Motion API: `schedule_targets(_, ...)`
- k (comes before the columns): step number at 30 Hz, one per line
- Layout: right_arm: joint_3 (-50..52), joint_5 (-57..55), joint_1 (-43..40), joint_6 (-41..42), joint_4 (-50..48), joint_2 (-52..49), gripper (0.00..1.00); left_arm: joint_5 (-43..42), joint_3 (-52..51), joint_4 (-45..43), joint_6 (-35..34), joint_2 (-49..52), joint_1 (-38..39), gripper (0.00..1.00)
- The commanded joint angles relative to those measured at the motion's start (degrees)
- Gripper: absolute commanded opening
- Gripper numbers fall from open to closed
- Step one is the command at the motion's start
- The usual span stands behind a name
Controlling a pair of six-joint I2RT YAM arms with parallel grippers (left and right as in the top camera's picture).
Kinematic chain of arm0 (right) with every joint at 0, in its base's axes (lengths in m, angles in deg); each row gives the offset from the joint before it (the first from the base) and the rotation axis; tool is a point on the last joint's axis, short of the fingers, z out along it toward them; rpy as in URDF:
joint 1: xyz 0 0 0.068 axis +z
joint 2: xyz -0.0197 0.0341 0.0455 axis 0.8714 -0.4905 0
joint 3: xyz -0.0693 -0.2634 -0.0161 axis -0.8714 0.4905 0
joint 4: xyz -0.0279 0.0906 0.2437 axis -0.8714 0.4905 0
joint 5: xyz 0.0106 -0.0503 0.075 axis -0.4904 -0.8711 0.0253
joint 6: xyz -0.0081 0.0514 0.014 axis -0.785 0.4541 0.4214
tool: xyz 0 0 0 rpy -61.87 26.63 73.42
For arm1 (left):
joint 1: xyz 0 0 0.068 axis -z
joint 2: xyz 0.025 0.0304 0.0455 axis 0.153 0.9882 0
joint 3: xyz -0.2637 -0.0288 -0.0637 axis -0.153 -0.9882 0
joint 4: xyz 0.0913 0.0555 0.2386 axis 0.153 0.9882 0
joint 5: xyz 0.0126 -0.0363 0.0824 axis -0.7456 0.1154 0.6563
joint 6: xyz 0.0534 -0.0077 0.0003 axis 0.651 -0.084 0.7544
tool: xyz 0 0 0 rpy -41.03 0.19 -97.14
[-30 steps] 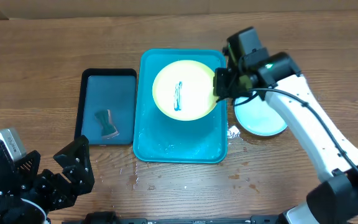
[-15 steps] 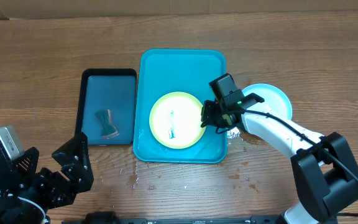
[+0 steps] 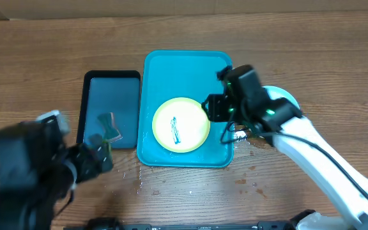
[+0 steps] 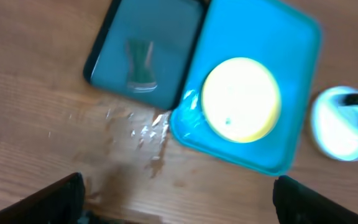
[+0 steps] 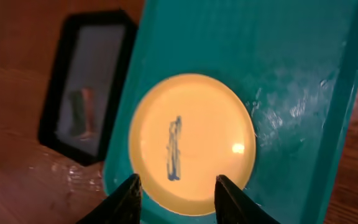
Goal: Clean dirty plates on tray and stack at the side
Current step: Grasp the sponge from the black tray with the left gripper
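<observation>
A yellow-green rimmed plate [image 3: 181,124] with a dark teal smear lies flat in the near half of the turquoise tray [image 3: 187,64]. It also shows in the right wrist view [image 5: 191,143] and the left wrist view [image 4: 241,99]. My right gripper [image 3: 213,108] is open and empty, with its fingers [image 5: 178,196] above the plate's right edge. A light blue plate [image 3: 286,97] lies on the table right of the tray, partly hidden by the right arm. My left gripper [image 3: 98,156] is blurred at the front left, open and empty [image 4: 179,199]. A third plate is not in view.
A black tray [image 3: 112,86] stands left of the turquoise tray and holds a small grey-green sponge-like object [image 3: 110,126]. Water drops [image 3: 136,176] lie on the wood by the tray's front left corner. A small shiny scrap [image 3: 240,136] lies between the tray and the blue plate.
My right gripper carried the yellow-green plate from the tray's far half down to its near half, let go and lifted off. My left arm moved right toward the black tray.
</observation>
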State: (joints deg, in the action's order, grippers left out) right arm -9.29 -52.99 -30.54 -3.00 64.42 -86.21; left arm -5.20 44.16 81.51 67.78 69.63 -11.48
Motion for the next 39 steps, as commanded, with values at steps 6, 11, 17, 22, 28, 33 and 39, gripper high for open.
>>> schedule_targets(6,-1.18,-0.07,-0.26,-1.29,5.66,2.89,0.40,7.98,-19.50,-17.49,-3.80,16.55,-0.31,0.76)
schedule_targets(11,-1.18,-1.29,-0.26,-1.29,9.46,1.88,0.41,10.23,-19.89,-25.66,-4.92,30.27,-0.31,0.70)
schedule_targets(17,-1.18,-3.08,-0.26,-1.31,12.76,1.53,0.42,11.26,-19.89,-32.26,-5.57,44.24,-0.33,0.55)
schedule_targets(22,-1.16,-3.67,-0.26,-1.31,13.18,1.53,0.42,10.45,-19.85,-36.87,-5.55,50.93,-0.35,0.05)
schedule_targets(28,-1.18,-6.73,-0.26,-1.27,12.72,1.53,0.43,7.26,-14.73,-33.07,-2.95,51.30,-0.48,0.04)
schedule_targets(33,-1.16,-6.95,-0.26,-1.25,12.52,1.53,0.43,7.78,-6.34,-22.97,-2.95,51.25,-0.46,0.04)
schedule_targets(39,-1.18,-7.15,-0.26,-1.27,12.61,1.53,0.44,9.92,-8.72,-24.70,-2.97,51.67,-0.31,0.10)
